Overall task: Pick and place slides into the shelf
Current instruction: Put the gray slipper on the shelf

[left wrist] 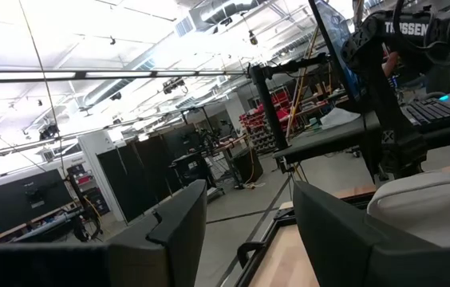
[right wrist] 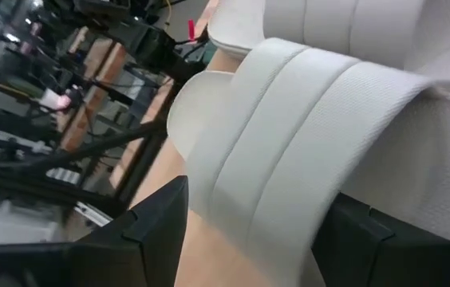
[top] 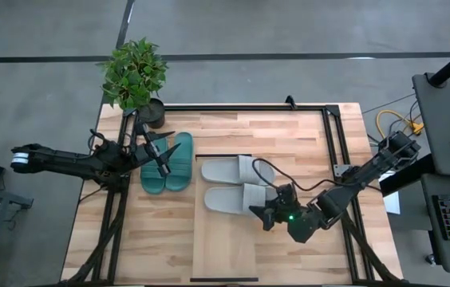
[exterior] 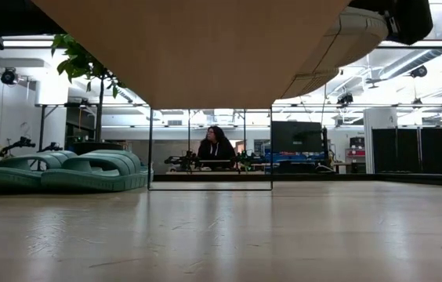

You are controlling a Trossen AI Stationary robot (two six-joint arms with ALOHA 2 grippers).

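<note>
Two light grey slides lie side by side, soles down, on the pale wood shelf (top: pixel 225 247), the far one (top: pixel 229 170) and the near one (top: pixel 231 199). The teal pair (top: pixel 166 165) rests soles down on the tabletop left of the shelf and also shows as the teal pair (exterior: pixel 60 172) in the low view. My right gripper (top: pixel 263 214) is open at the near grey slide's right end, its fingers either side of the strap (right wrist: pixel 305 135). My left gripper (top: pixel 163 155) is open over the teal pair, and left gripper (left wrist: pixel 245 191) looks level toward a grey slide (left wrist: pixel 424 199). My right gripper stands astride the near grey slide's strap (right wrist: pixel 233 183), coming level from the table's right. Bare wood shows between one finger (right wrist: pixel 157 227) and the strap. Whether the other finger (right wrist: pixel 361 235) touches it I cannot tell.
A potted plant (top: pixel 136 76) stands at the table's far left corner. Black frame rails (top: pixel 333 151) run along the table's sides and far edge. The shelf's underside (exterior: pixel 205 47) hangs over the low camera. A person (exterior: pixel 215 146) sits in the room beyond.
</note>
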